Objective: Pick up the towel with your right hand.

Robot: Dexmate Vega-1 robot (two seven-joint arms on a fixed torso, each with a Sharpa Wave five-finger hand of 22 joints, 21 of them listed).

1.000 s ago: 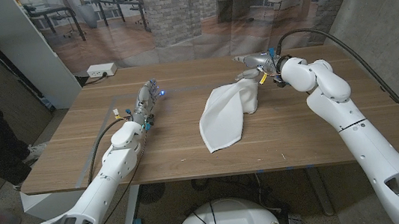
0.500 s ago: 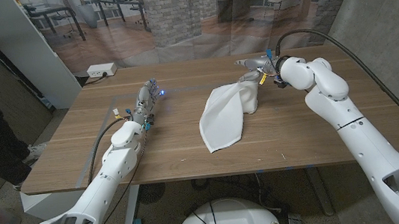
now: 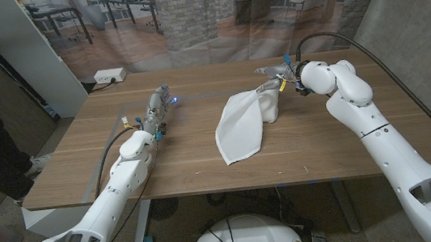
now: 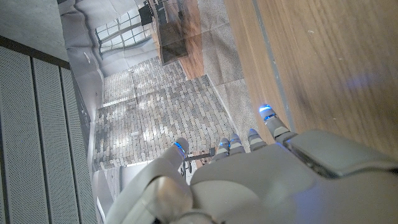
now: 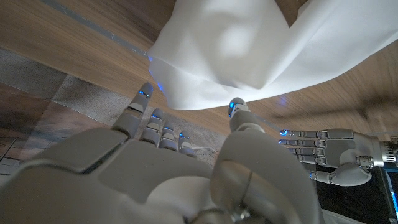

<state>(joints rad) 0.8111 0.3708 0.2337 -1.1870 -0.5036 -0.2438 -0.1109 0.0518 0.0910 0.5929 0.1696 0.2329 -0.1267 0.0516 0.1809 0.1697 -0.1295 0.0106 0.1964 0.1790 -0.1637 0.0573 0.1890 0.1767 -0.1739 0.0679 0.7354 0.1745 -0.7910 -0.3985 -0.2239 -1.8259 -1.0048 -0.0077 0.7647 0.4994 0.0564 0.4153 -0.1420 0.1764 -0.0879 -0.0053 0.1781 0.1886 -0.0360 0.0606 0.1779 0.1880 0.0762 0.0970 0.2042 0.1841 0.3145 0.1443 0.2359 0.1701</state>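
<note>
Towel (image 3: 244, 122) was seen lying on table (image 3: 349, 150), far end bunched up at right hand (image 3: 274, 76) — pickup judged barely begun; lift left to do. Right hand's fingers (image 5: 144, 102) were spread at towel edge — grasp could not be confirmed. Left hand (image 3: 159, 107) was held apart, well clear of towel, nothing held.

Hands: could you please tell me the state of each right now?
Left hand: open, holding nothing.
Right hand: open, at the towel.
</note>
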